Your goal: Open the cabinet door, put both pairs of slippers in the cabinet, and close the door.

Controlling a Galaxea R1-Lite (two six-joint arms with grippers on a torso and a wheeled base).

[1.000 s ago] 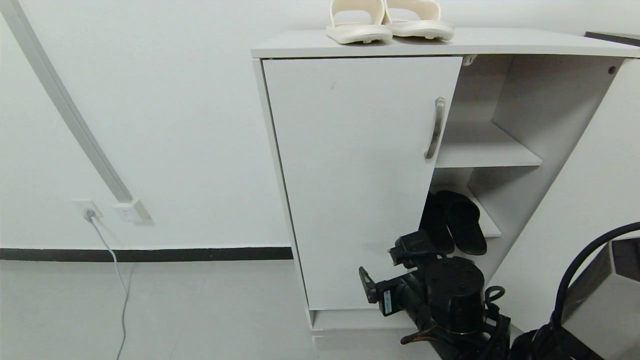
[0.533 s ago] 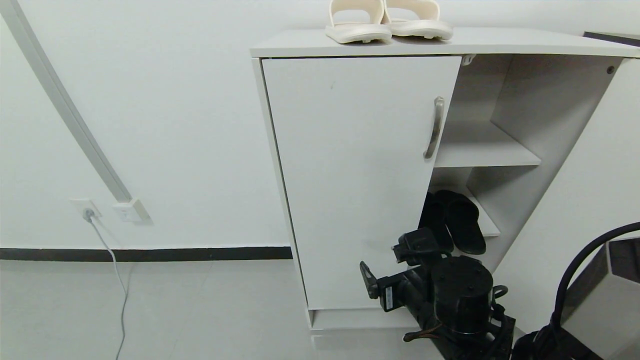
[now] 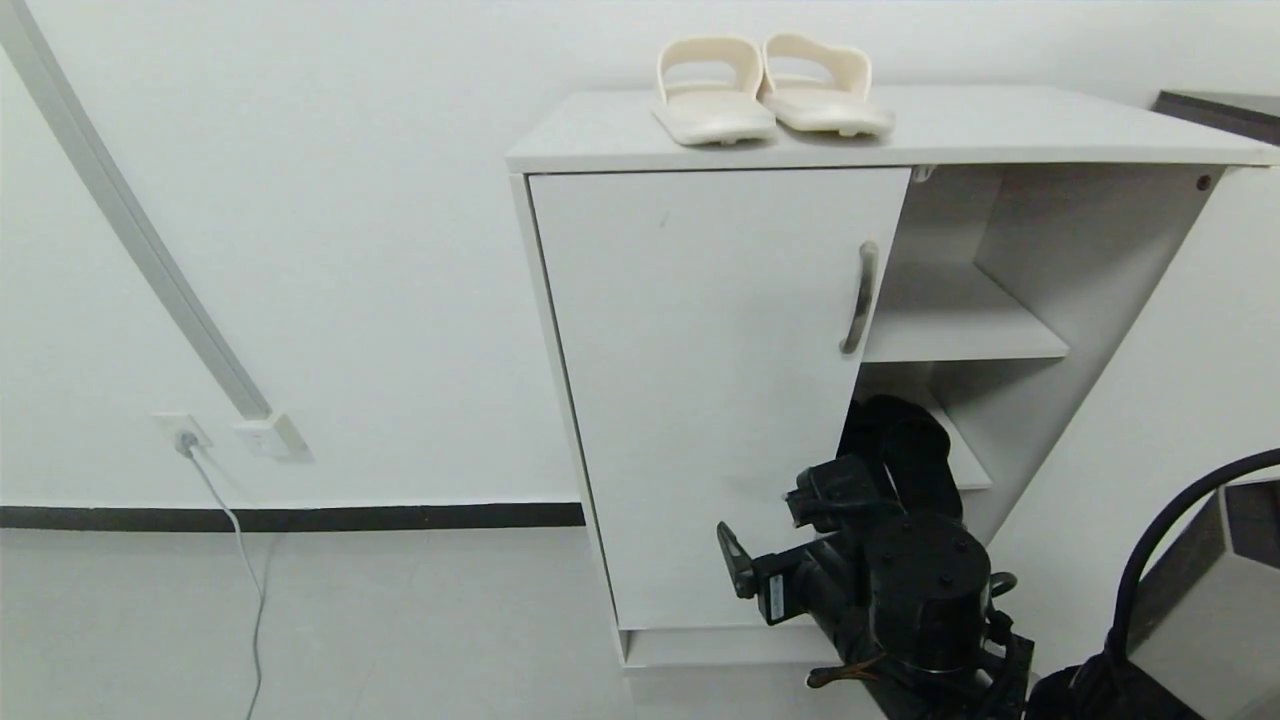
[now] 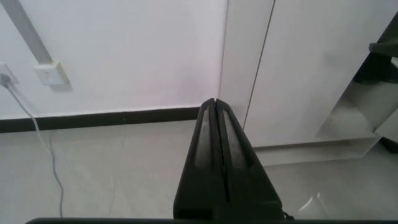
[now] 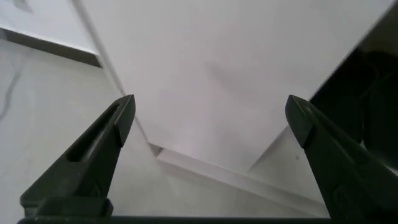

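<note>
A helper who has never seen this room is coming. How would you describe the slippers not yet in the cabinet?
Find the white cabinet against the wall and look at its flat top. Above the closed door, near the front edge, the cream slippers sit side by side. The only other pair, the black slippers, lies inside on a lower shelf.

Wears matte black all over. Behind the right claw (image 5: 211, 106), carries a round, screw-dotted joint cap (image 3: 925, 580), a white label (image 3: 775, 598) beside it, thin reddish wires (image 3: 840, 675) underneath. Trails a thick black cable (image 3: 1160, 525) farther back. Ends in long tapered fingers (image 5: 93, 149) with slotted faces; same on the left claw (image 4: 216, 104).
</note>
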